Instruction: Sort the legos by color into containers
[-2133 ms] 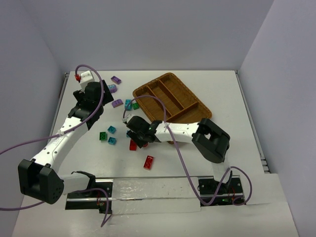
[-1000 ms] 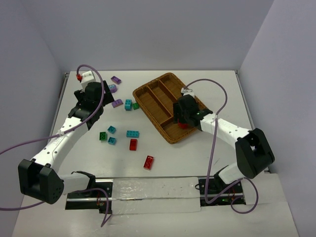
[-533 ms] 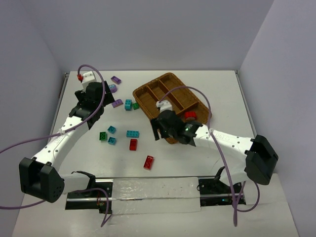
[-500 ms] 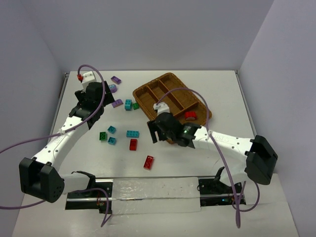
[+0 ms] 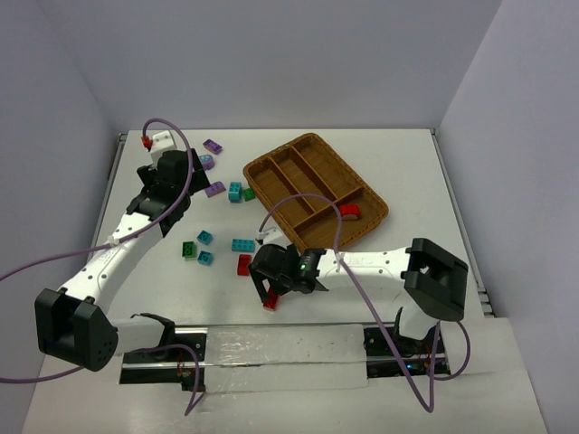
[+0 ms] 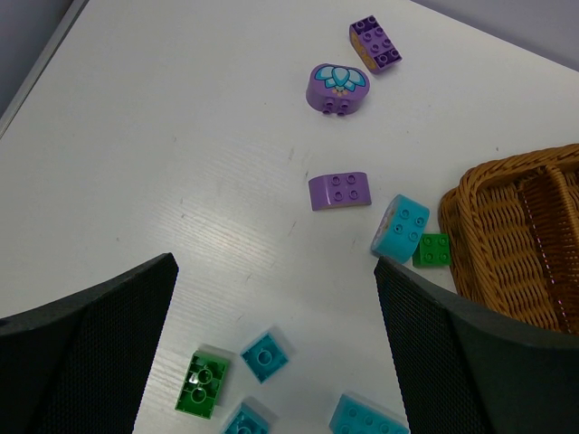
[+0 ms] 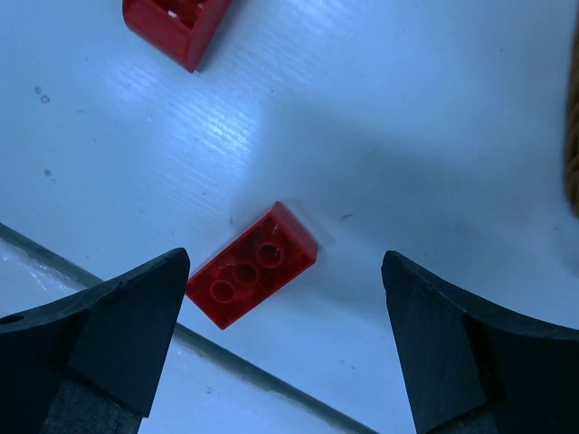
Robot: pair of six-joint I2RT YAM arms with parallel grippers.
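Note:
The wicker tray lies at the back right, and one red lego rests in the compartment at its near right end. My right gripper hovers open over a red lego lying studs-down near the table's front edge. That lego sits between the spread fingers, untouched. A second red lego lies just beyond it. My left gripper hangs open and empty above the left part of the table. Under it lie purple legos, teal legos and green legos.
A metal rail runs along the table's near edge, close in front of the red lego under my right gripper. Purple cables loop over both arms. The tray's left rim stands beside a small green lego.
My right gripper let go of a red lego in the tray. It then swung left and forward to the red lego by the front edge, opening wider. The left arm stayed still.

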